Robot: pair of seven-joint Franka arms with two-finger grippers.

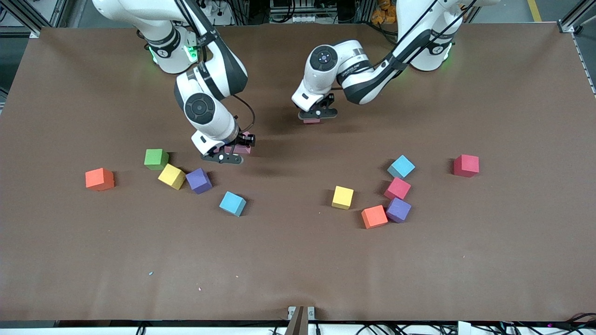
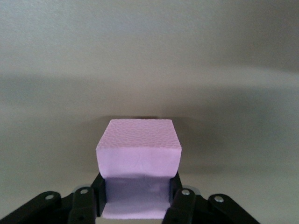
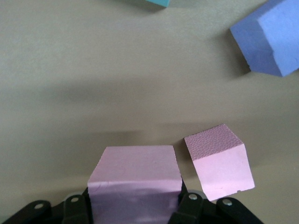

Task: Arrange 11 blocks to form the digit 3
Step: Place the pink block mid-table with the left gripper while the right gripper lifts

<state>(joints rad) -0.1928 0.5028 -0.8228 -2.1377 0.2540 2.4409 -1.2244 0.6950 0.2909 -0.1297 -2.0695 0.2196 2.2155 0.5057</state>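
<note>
Both claws are clamped on pink cubes: the left claw (image 1: 318, 113) holds one (image 2: 138, 154) low over the bare middle of the desk (image 1: 298, 260). The right claw (image 1: 231, 151) grips another (image 3: 135, 179), with a third pink cube (image 3: 219, 161) just beside it. No digit is begun; the other cubes lie scattered nearer the front camera.

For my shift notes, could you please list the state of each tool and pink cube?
Left tool, shut on first pink cube.
Right tool, shut on second pink cube.
First pink cube, gripped.
Second pink cube, gripped.
Third pink cube, loose on the table beside the second, not touching.
</note>
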